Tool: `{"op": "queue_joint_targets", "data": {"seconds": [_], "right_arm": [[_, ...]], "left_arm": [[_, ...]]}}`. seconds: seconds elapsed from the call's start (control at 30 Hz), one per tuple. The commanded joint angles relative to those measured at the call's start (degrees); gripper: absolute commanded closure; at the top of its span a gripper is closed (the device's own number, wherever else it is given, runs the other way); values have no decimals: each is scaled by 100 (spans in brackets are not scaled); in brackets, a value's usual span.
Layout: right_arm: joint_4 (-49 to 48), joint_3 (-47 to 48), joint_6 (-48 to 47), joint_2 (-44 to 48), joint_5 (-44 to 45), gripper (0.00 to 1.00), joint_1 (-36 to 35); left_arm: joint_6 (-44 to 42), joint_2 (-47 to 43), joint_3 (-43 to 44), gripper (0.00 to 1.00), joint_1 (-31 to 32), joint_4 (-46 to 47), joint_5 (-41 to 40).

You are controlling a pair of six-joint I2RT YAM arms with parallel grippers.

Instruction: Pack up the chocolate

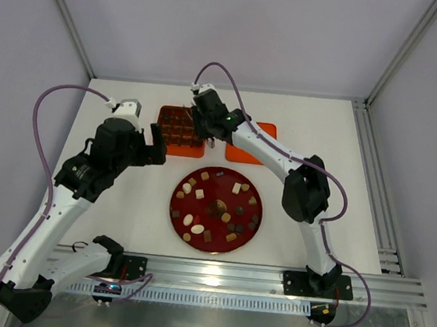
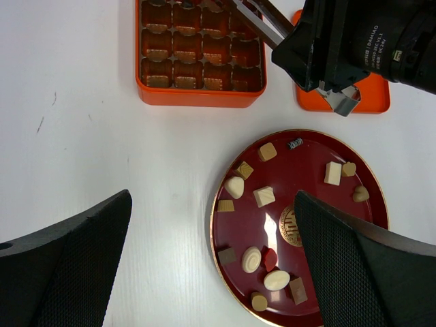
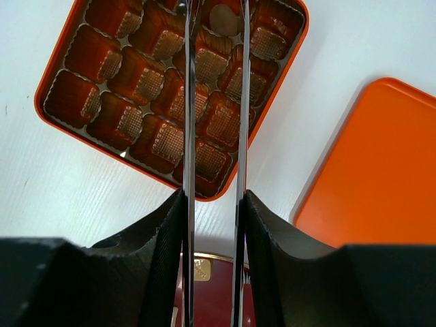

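Several small chocolate pieces, tan, cream and dark brown, lie on a dark red plate; they also show in the left wrist view. An orange box with a brown compartment tray stands behind the plate. My right gripper is shut on metal tongs and holds their tips over the box. A dark brown piece lies in a compartment between the tong tips. I cannot tell whether the tongs grip it. My left gripper is open and empty, above the plate's left edge.
The orange lid lies flat to the right of the box, partly under my right arm; it also shows in the right wrist view. White table surface lies left of the plate.
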State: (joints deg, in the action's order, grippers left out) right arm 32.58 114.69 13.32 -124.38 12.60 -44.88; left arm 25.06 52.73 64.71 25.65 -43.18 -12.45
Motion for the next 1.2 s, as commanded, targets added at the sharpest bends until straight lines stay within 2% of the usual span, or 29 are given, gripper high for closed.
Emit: {"op": "queue_joint_targets", "data": {"seconds": [0.0,0.13,0.3,0.43,0.53,0.77,0.93,1.17], "right_arm": [[-15,238,-102,597,129,59,6],[3,-385,-23,1414,155,60,-20],[248,-1940,276,2697,286,60,-161],[730,-3318,811,4110,480,60,-424],[1301,-3934,1312,4832,638,59,-775],[2165,-4991,2648,5941,551,60,-1505],[1946,-5448,2974,6048,349,60,-1830],[1454,-5115,2781,5407,243,59,-1998]], "left_arm": [[-36,-26,174,0,-16,82,-91],[-19,-17,191,0,-16,134,-91],[25,27,183,0,-16,178,-39],[25,44,174,0,-16,213,-21],[34,79,148,1,-16,257,-3],[113,158,25,0,-7,398,102],[148,185,-28,0,-16,477,155],[105,150,-20,0,-16,459,102]]}}
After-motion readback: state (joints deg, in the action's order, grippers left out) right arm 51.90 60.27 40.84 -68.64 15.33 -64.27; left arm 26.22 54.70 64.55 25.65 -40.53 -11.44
